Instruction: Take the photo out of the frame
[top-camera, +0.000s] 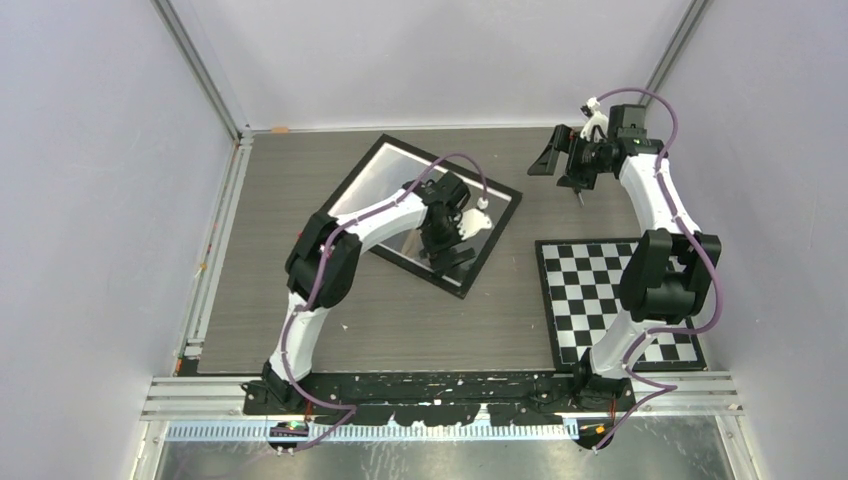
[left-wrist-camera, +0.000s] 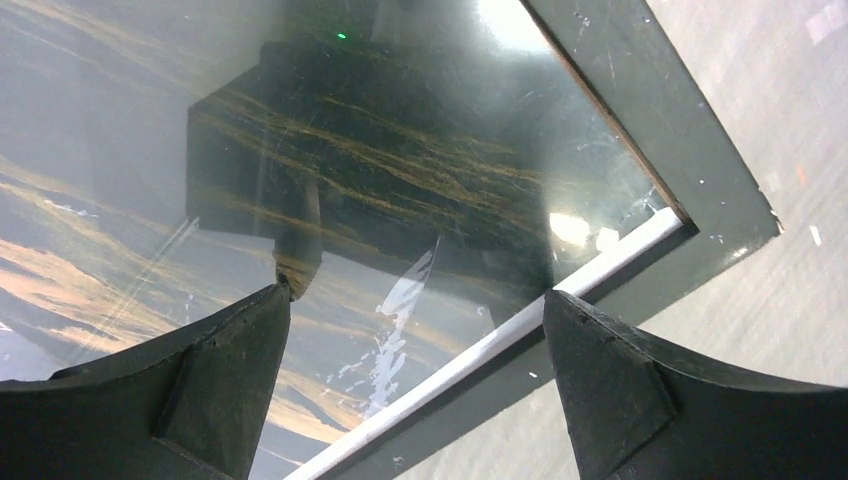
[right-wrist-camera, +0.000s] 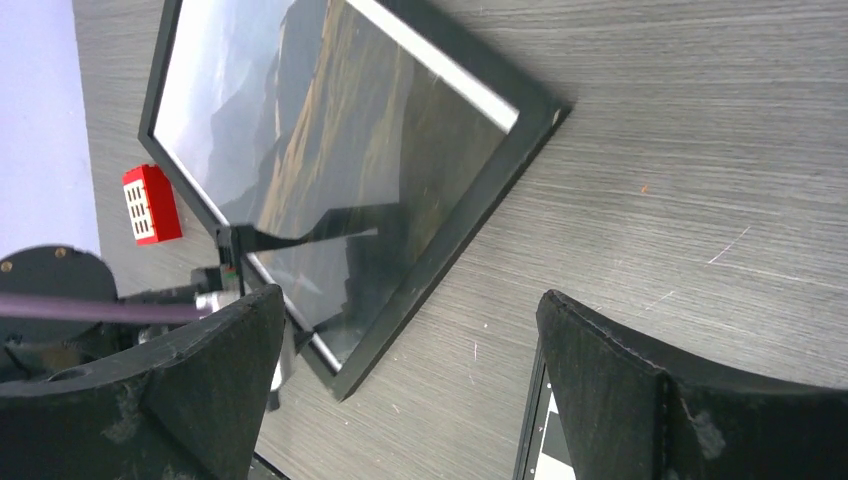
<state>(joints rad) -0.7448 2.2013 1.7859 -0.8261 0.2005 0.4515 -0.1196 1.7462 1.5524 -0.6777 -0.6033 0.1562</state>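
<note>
black frame (right-wrist-camera: 450, 245), grey-brown mountain photo (right-wrist-camera: 330, 130); black-and-white checkerboard (top-camera: 590, 290), grey woodgrain table (top-camera: 400, 330)

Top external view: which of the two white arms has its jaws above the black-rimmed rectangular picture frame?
The left arm: its open jaws hang over the frame's glass. The right arm's jaws stand apart, over grey table.

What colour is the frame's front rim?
Black. The frame rim shows best in the right wrist view.

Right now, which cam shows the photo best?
Right wrist: most of the photo shows, with mountains, hills and white border legible. Left wrist sees only one corner up close, under reflections. Top external shows it in the frame, mostly glare and partly covered by the left arm.
</note>
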